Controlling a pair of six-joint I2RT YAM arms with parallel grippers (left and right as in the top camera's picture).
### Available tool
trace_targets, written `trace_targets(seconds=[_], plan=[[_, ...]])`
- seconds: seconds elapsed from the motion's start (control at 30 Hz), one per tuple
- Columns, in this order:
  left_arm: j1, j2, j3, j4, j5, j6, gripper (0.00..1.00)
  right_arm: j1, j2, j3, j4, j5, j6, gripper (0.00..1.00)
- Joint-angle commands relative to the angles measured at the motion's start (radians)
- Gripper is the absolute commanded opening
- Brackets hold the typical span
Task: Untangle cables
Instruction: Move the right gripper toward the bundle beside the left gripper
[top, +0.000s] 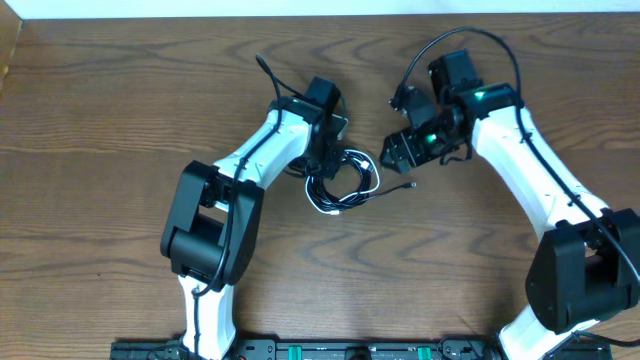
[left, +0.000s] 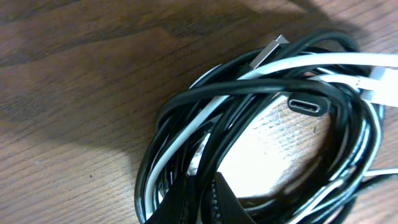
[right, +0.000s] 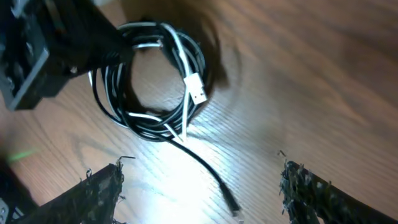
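**Operator:** What sits closest to the left arm?

**Inspector:** Your left gripper (left: 208, 190) is clenched at the near rim of the coil, apparently pinching strands of the thin black flexible cord (left: 249, 87). The shorter thin white flexible cord (left: 348, 60) threads through the same loops. A dark oval-mouthed plug (left: 309, 104) lies inside the ring, and a flat silver plug (left: 267, 51) pokes out at the top.

**Operator:** How will it handle?

**Inspector:** Light, limp and slick, in my judgement. The loops will slide and drag together, so nothing breaks but everything follows. Take a free end rather than the bundle: either the white rectangular plug (right: 198, 89) on the coil's edge, or the black tail (right: 214, 180) running off alone.

**Operator:** And the right arm?

**Inspector:** Your right gripper (right: 200, 167) hangs released and empty above that tail.

**Operator:** Surroundings?

**Inspector:** A brown wood-grain worktop (top: 120, 120), with glare beside the coil. Beyond its far edge there is only a pale strip (top: 300, 8), and no more can be told.
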Motion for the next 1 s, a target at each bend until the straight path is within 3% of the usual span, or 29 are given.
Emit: trace_targets(seconds=[0.0,0.87,0.97], plan=[[0.042,0.007,0.000,-0.007,0.116,0.043,0.07,0.022,0.009,-0.037,0.015,-0.029,0.014,0.79],[0.056,-0.039,0.000,-0.018,0.207,0.085,0.07,0.143,0.009,-0.273,0.316,-0.006,0.160,0.77],[0.056,-0.058,0.000,-0.018,0.206,0.085,0.08,0.143,0.009,-0.288,0.329,0.013,0.160,0.73]])
